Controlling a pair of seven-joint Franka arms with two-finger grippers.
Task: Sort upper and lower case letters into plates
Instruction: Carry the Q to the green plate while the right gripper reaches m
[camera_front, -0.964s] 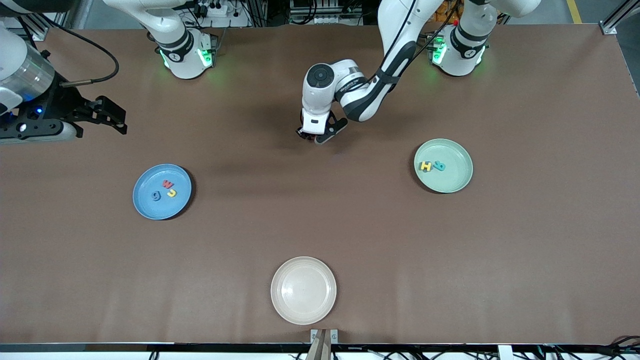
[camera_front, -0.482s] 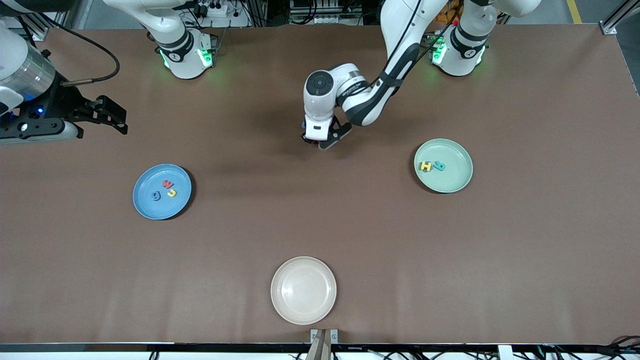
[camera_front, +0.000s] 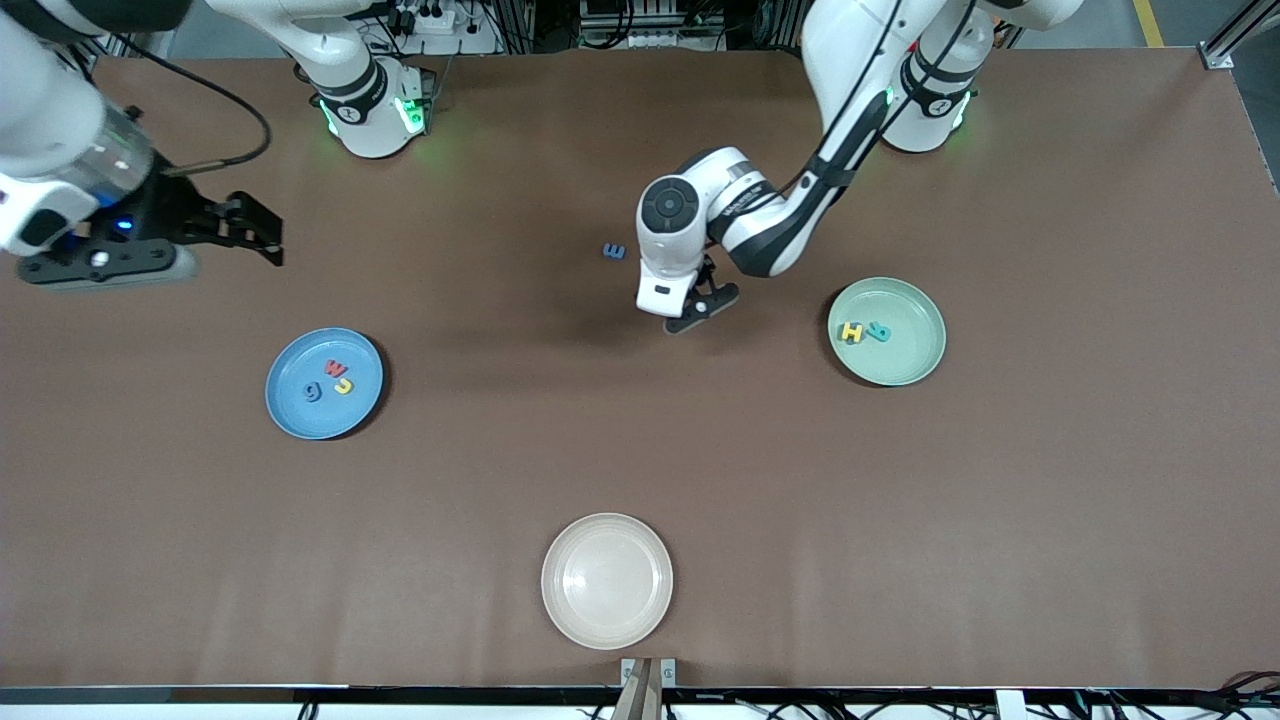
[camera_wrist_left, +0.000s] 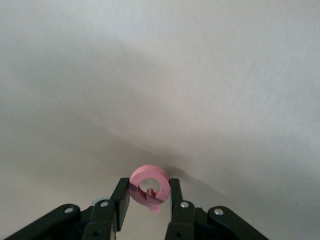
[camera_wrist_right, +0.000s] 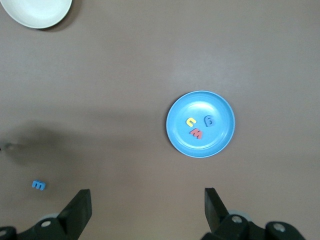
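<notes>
My left gripper (camera_front: 690, 318) hangs over the table's middle, shut on a pink-red ring-shaped letter (camera_wrist_left: 150, 177) that sits between its fingertips (camera_wrist_left: 149, 189). A small blue letter (camera_front: 613, 251) lies on the table beside it, toward the right arm's end. The blue plate (camera_front: 300, 415) holds a red (camera_front: 336, 369), a yellow (camera_front: 343, 385) and a blue letter (camera_front: 312, 392). In the mint green plate (camera_front: 900, 360) lie a yellow H (camera_front: 851, 333) and a teal letter (camera_front: 878, 331). My right gripper (camera_front: 255, 230) is open and empty at the right arm's end; its wrist view (camera_wrist_right: 146, 205) shows the blue plate (camera_wrist_right: 220, 140).
A cream-white plate (camera_front: 607, 580) with nothing in it sits near the table's front edge, nearest the front camera. The right wrist view also shows this cream plate (camera_wrist_right: 37, 11) and the loose blue letter (camera_wrist_right: 38, 185). Both arm bases stand along the table's back edge.
My left gripper has moved toward the mint plate with the pink-red letter, uncovering the blue letter on the table. The right arm has shifted slightly toward the middle.
</notes>
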